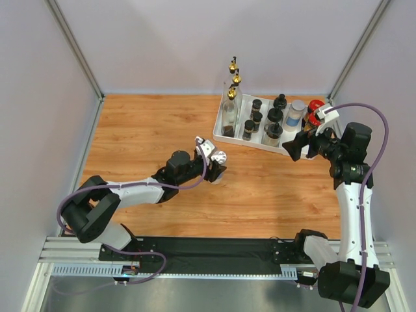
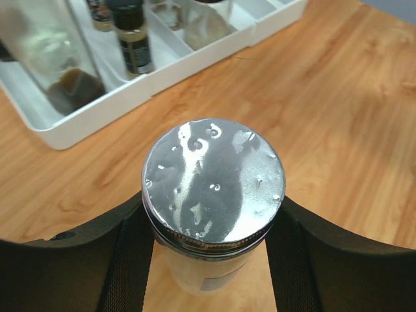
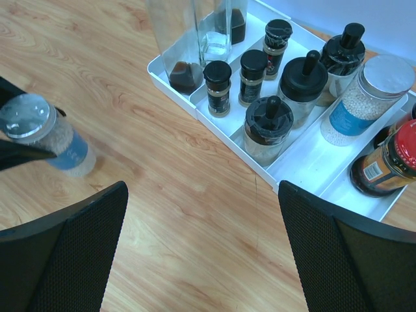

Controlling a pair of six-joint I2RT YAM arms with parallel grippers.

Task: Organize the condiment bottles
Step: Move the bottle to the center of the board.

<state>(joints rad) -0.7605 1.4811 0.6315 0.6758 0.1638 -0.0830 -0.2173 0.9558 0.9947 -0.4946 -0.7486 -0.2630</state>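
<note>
Clenched with the left gripper [image 1: 213, 164] on a silver-lidded clear jar [image 2: 213, 185], fingers [image 2: 133, 257] pressed to both sides just under the dimpled lid. Seen from the right wrist as blue-labelled, filled with pale grains and leaning slightly. Cannot tell whether resting on the wooden table [image 1: 143, 130] or lifted clear of it. Held near the table's middle, at about 7 o'clock from the white divided tray [image 1: 261, 145] and apart from it. Spread wide and empty at the right gripper [image 1: 297, 144], out at 3 o'clock of the table, just beside the tray's 4 o'clock corner and aimed toward 9 o'clock. Standing upright in the tray's compartments, read from 9 o'clock to 3 o'clock in the overhead view: first three tall gold-spouted glass bottles [image 1: 229, 110], with a little dark liquid low in the nearest; next three small black-capped spice jars [image 3: 218, 86] in a row; then three wider black-topped jars [image 3: 268, 127] with knobs; then a second silver-lidded jar [image 3: 365, 97] with a blue label and pale grains; last, at the 3 o'clock end, red-lidded dark jars [image 3: 393, 159], partly hidden overhead behind the right gripper.
</note>
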